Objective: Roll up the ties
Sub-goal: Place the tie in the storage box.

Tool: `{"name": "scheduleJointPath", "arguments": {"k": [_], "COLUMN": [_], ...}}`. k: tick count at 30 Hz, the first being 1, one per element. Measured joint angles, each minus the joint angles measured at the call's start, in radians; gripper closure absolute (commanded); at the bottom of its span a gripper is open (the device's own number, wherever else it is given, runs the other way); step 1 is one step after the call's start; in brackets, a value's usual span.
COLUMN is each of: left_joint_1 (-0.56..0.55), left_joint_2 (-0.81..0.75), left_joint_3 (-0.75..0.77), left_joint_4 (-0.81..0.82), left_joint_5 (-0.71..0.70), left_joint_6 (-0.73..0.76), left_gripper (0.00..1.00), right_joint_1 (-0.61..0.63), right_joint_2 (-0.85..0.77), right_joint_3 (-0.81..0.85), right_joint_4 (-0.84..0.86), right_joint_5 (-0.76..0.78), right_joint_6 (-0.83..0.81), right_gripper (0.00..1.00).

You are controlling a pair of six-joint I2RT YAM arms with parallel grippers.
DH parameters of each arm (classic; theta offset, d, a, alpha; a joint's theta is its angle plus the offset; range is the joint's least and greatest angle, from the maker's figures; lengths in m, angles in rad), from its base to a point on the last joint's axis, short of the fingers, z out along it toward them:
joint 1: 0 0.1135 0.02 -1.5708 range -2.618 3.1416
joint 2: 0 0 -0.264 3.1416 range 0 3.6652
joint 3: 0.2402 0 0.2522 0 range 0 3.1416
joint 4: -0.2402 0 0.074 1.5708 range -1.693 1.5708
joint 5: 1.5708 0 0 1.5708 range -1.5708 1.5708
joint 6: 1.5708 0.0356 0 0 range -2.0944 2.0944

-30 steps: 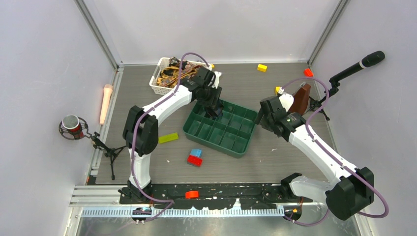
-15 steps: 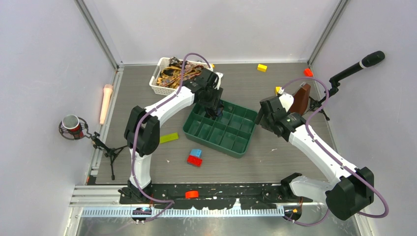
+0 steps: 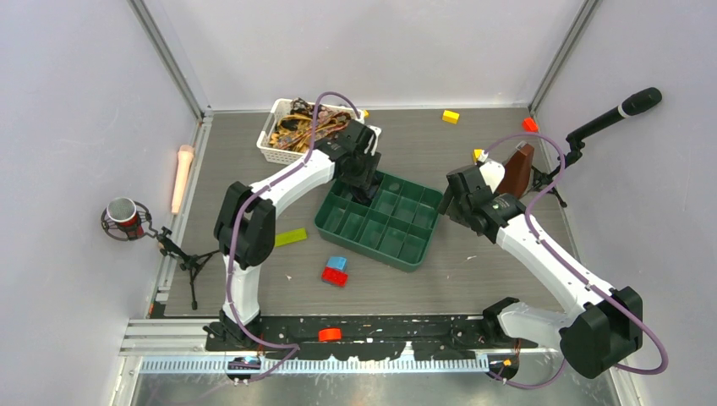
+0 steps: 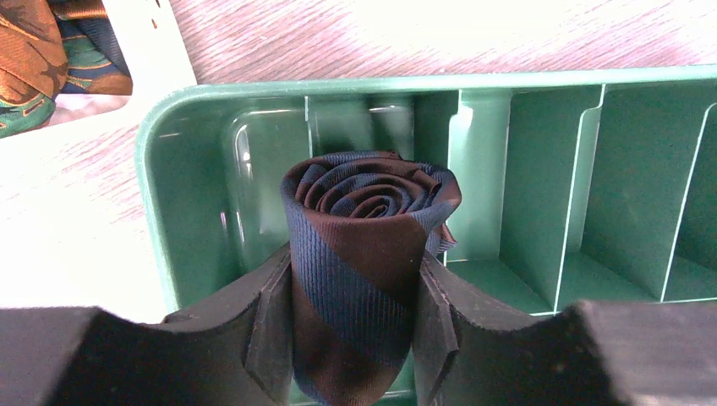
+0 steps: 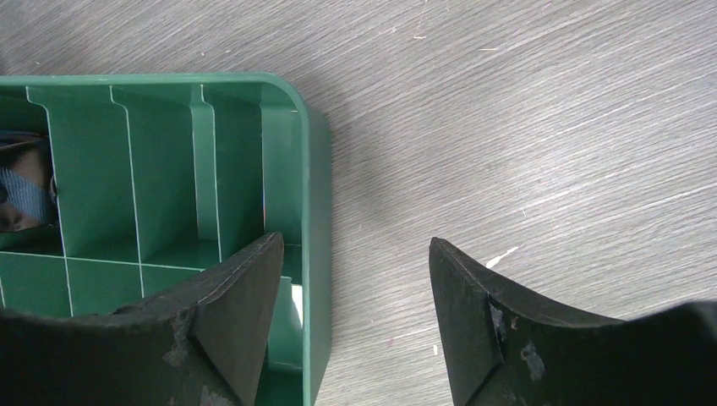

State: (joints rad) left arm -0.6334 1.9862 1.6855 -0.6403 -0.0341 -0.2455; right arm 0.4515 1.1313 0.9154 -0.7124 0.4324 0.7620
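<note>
Left gripper [image 4: 351,292] is clamped on a rolled navy-and-brown tie [image 4: 363,211], holding it upright over the compartment next to the corner one in the green tray [image 4: 211,93] on the bench [image 3: 423,144]. The right gripper [image 5: 355,254] gapes wide and empty at the tray's opposite edge. One roll seems made but not yet released. The white basket [image 3: 269,144] holds tangled loose ties [image 3: 296,127], likely left to roll. Small bricks [image 3: 334,277] lie scattered, apart from the tray.
</note>
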Motion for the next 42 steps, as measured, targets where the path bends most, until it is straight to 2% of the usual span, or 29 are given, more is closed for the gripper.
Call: {"name": "scheduleJointPath", "arguments": {"k": [18, 20, 28, 35, 42], "left_joint_1": [-0.029, -0.038, -0.048, -0.05, -0.053], "left_joint_2": [0.035, 0.042, 0.045, 0.05, 0.056], "left_joint_3": [-0.003, 0.003, 0.008, 0.024, 0.047], "left_joint_4": [0.011, 0.007, 0.002, -0.015, -0.054], "left_joint_5": [-0.015, -0.031, -0.059, -0.059, -0.049], "left_joint_6": [0.003, 0.009, 0.013, 0.013, 0.013], "left_gripper": [0.87, 0.84, 0.53, 0.41, 0.34], "right_joint_1": [0.0, 0.0, 0.0, 0.0, 0.0], "right_joint_2": [0.002, 0.002, 0.002, 0.002, 0.002], "right_joint_3": [-0.002, -0.004, -0.01, -0.011, -0.011], "right_joint_4": [0.0, 0.0, 0.0, 0.0, 0.0], "right_joint_5": [0.0, 0.0, 0.0, 0.0, 0.0], "right_joint_6": [0.0, 0.0, 0.0, 0.0, 0.0], "right_gripper": [0.3, 0.3, 0.3, 0.3, 0.3]}}
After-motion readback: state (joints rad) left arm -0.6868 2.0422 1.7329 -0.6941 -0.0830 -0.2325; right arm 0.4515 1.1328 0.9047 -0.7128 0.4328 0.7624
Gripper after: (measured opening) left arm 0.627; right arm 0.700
